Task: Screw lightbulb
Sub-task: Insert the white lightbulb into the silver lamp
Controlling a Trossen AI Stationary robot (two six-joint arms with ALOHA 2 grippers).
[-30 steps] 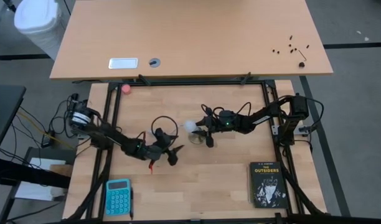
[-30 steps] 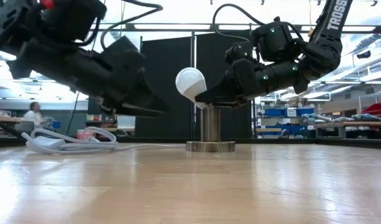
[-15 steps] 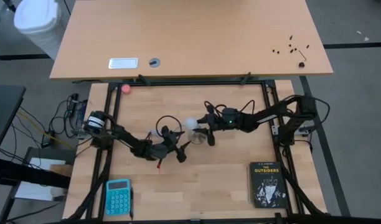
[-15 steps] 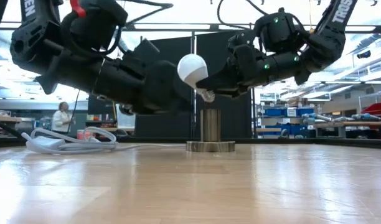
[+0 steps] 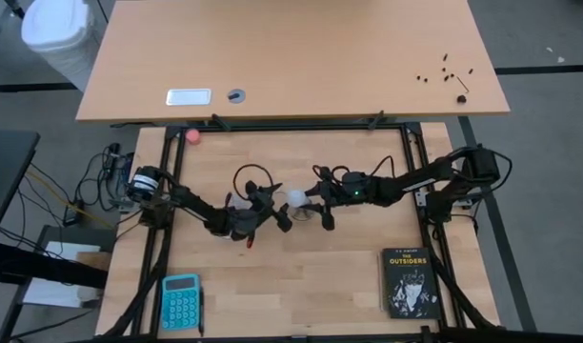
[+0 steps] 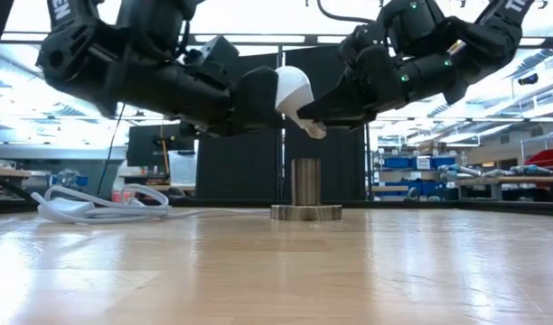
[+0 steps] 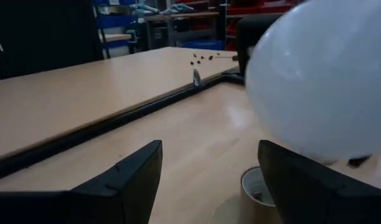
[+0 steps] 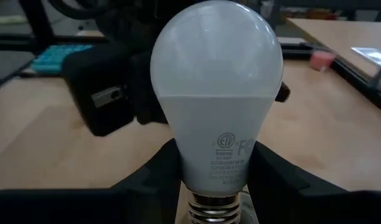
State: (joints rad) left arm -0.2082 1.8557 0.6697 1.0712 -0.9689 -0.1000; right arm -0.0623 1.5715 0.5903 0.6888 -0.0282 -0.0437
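We see the lightbulb (image 6: 293,90) tilted in mid-air at upper centre of the low view, above the upright socket (image 6: 304,187), our right gripper (image 5: 314,202) clamped around its narrow neck. Our left gripper (image 5: 280,215) sits just left of the globe, fingers spread apart and holding nothing.

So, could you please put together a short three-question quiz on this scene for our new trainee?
1. True or false: the lightbulb is already seated in the socket.
2. Which gripper holds the lightbulb? A) left gripper B) right gripper C) neither
3. Fill in: the book lies on the table's ____ side, as the robot has it.

Key: 1 false, it hangs tilted above the socket; 2 B; 3 right.
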